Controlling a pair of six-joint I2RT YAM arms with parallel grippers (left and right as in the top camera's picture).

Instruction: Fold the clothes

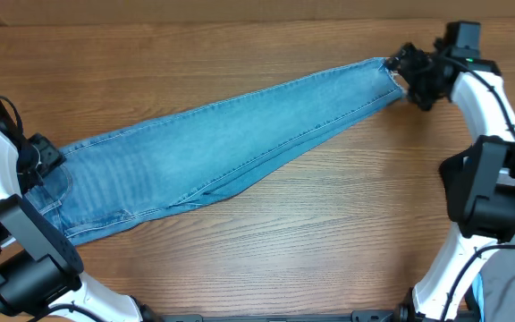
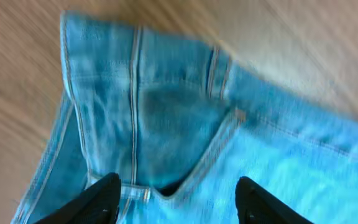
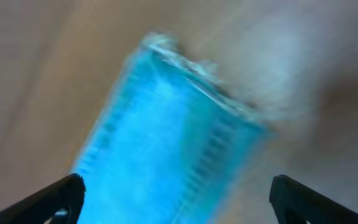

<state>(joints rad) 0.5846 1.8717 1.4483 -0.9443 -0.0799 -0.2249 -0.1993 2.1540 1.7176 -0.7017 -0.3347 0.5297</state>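
Two grippers stand at opposite ends of the jeans (image 1: 231, 148), which lie stretched diagonally across the wooden table (image 1: 329, 241). The legs appear stacked one on the other, probably drawn straight so a fold across the length can follow. The left gripper (image 2: 178, 198) hangs over the waistband (image 2: 173, 56) and pocket (image 2: 173, 134), fingers apart, gripping nothing. The right gripper (image 3: 178, 190) hovers at the frayed hems (image 1: 390, 72), fingers wide apart. The denim is light blue and flat, with pale stitched seams.

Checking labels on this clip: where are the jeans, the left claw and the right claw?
jeans (image 1: 240, 148), overhead view, mid-leg.
left claw (image 2: 179, 183), left wrist view, gap between fingertips.
right claw (image 3: 176, 186), right wrist view, gap between fingertips.
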